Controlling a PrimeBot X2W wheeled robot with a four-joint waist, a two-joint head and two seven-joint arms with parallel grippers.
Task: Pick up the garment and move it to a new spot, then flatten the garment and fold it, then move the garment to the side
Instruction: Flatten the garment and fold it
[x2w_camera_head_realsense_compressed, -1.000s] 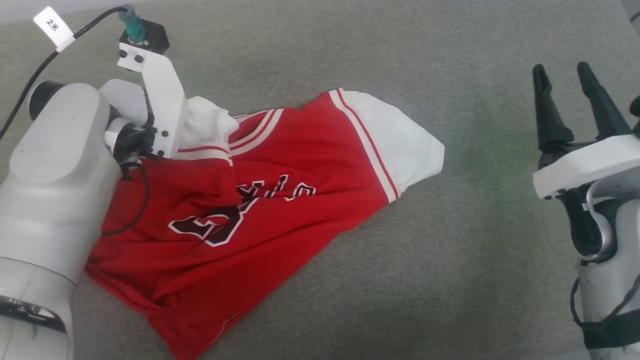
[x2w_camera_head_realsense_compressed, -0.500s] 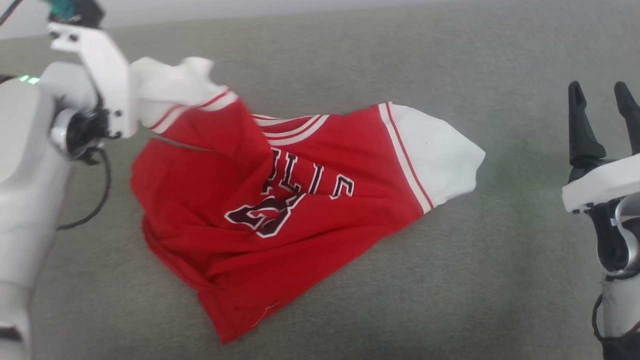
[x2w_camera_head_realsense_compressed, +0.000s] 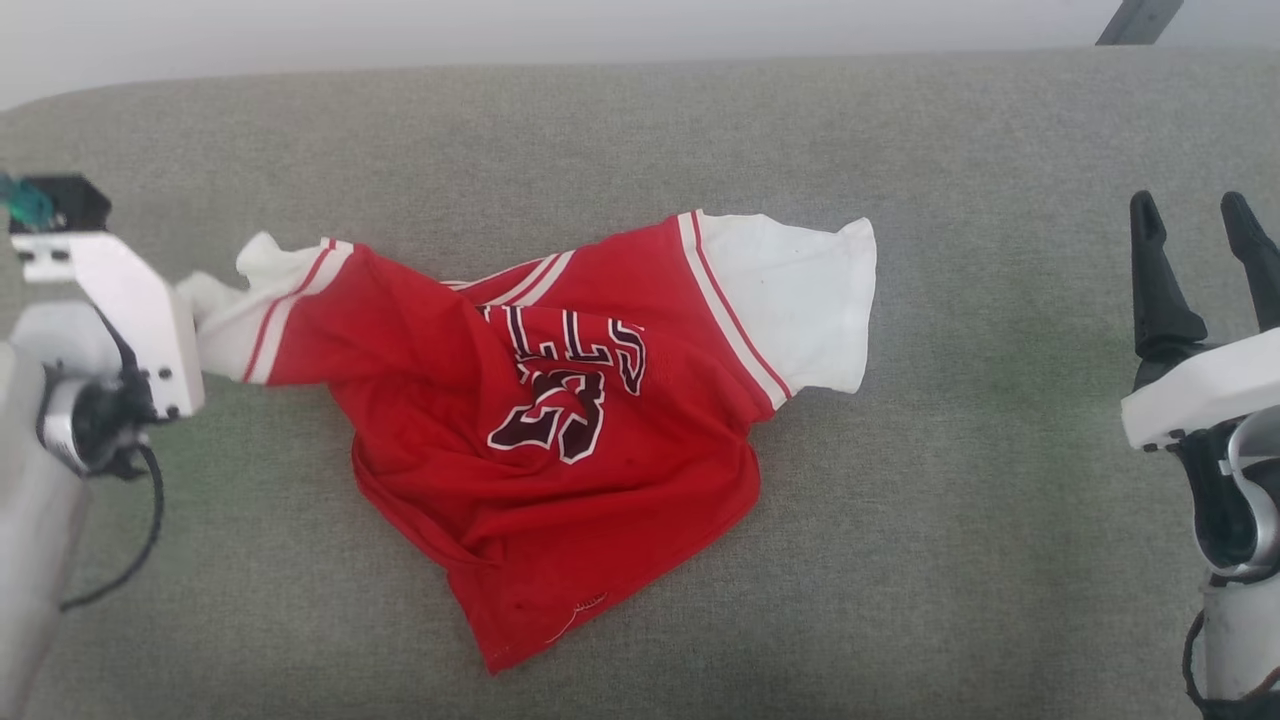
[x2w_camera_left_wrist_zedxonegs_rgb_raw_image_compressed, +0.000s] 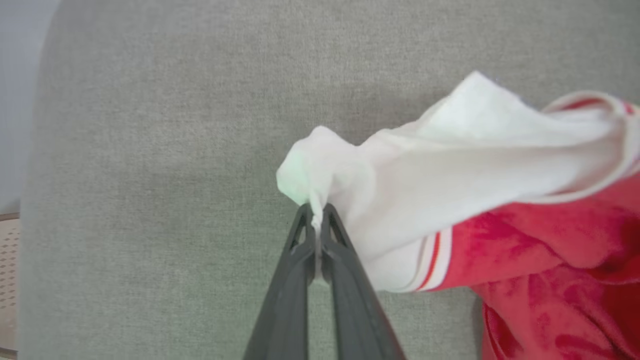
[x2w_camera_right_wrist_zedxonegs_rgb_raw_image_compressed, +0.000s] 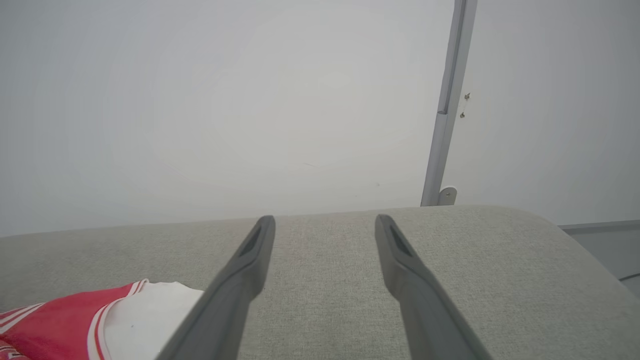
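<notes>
Red jersey knit, soft and light: the garment (x2w_camera_head_realsense_compressed: 560, 400) is lying crumpled mid-worktop (x2w_camera_head_realsense_compressed: 1000, 500), hem bunching toward the near side. Left hand (x2w_camera_left_wrist_zedxonegs_rgb_raw_image_compressed: 316, 212) is pinching the tip of the white left sleeve (x2w_camera_head_realsense_compressed: 225, 310), clamped on a thin fold. Right hand (x2w_camera_head_realsense_compressed: 1188, 205) is hanging spread wide and empty, well right of the cloth. I'm expecting it to sag and drag easily, and I'm eyeing the white right sleeve (x2w_camera_head_realsense_compressed: 800, 300) as the second grip point for flattening.

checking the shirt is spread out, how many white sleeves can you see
2: one sleeve pinched in the left gripper at the shirt's left end; the other sleeve flat at its right end.
</notes>
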